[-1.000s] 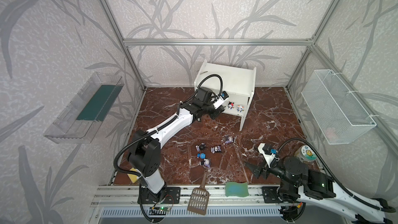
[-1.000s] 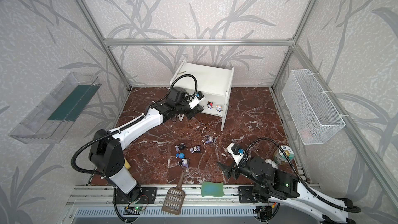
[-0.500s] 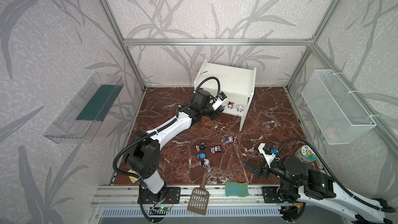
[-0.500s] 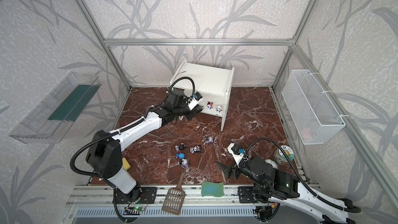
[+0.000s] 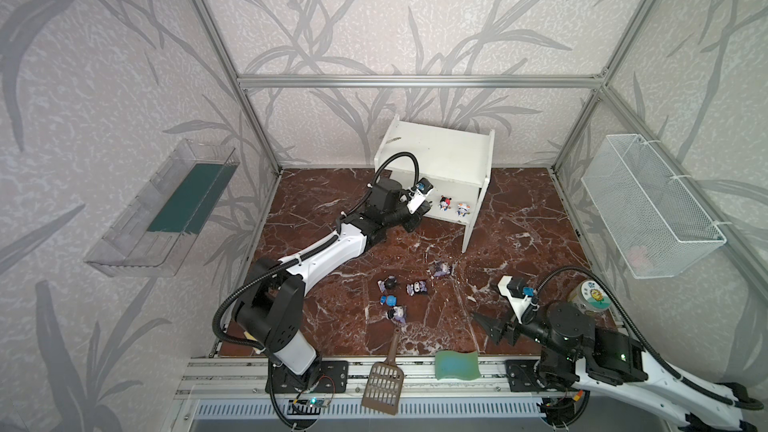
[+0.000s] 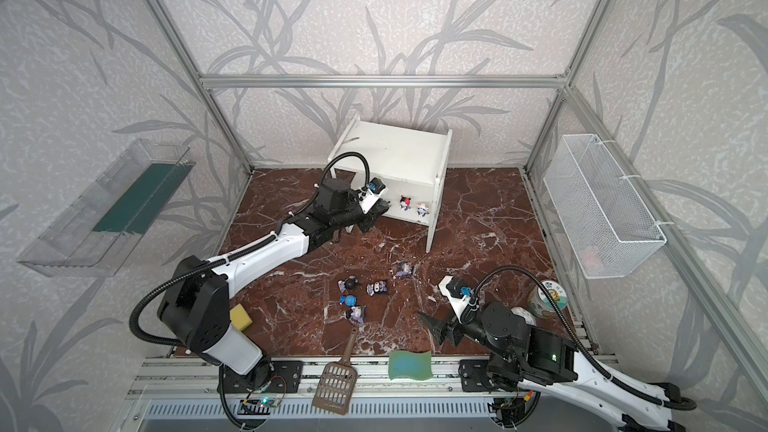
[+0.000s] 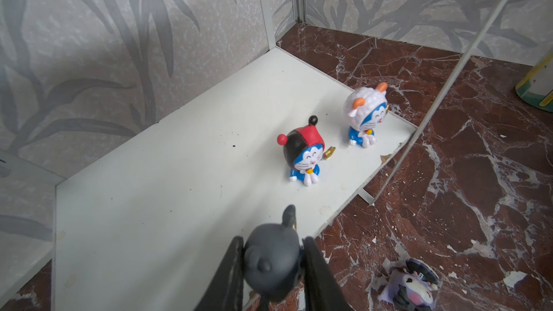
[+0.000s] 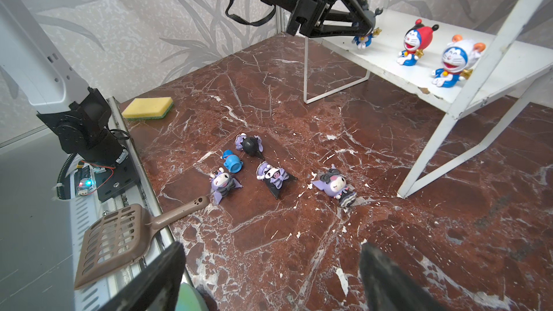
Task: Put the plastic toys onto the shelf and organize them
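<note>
The white two-tier shelf (image 5: 440,151) stands at the back. On its lower board sit two blue-white toys, one red-black-headed (image 7: 302,151) and one white-headed (image 7: 363,115). My left gripper (image 7: 273,243) is shut on a grey-headed toy (image 8: 363,38) over the board's left front edge; I cannot tell whether it touches the board. Several toys lie on the floor: a blue one (image 8: 232,164) and purple/black ones (image 8: 273,176). My right gripper (image 8: 272,248) hovers open and empty near the front right.
A brown scoop (image 5: 382,384) and a green sponge (image 5: 456,364) lie on the front rail. A yellow sponge (image 6: 241,316) sits at the front left, a round tin (image 5: 590,297) at the right. A wire basket (image 5: 648,205) and a clear tray (image 5: 166,209) hang on the side walls.
My left gripper has stayed nearly in place at the shelf, still holding the grey-headed toy. The right arm has not moved.
</note>
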Robot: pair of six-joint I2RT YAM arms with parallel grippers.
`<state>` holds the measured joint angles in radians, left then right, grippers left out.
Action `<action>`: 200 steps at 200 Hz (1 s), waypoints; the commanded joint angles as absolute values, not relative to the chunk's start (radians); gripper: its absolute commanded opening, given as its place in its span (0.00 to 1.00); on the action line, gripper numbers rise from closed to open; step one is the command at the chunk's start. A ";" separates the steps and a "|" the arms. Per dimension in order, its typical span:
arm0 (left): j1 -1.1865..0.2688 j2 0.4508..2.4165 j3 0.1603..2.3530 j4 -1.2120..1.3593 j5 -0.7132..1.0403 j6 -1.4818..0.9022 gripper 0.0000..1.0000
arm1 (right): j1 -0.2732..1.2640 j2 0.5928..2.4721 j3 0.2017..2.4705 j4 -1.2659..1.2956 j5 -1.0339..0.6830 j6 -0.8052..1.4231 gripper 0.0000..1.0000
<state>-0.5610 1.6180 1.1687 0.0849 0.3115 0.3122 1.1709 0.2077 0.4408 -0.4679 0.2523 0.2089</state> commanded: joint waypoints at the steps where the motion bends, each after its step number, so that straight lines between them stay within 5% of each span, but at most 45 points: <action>1: -0.556 1.597 1.165 0.154 0.289 0.302 0.26 | 1.179 0.206 0.434 -0.437 0.241 0.210 0.90; 200: -0.556 1.705 1.157 0.295 0.233 0.249 0.27 | 1.178 0.193 0.420 -0.426 0.227 0.222 0.90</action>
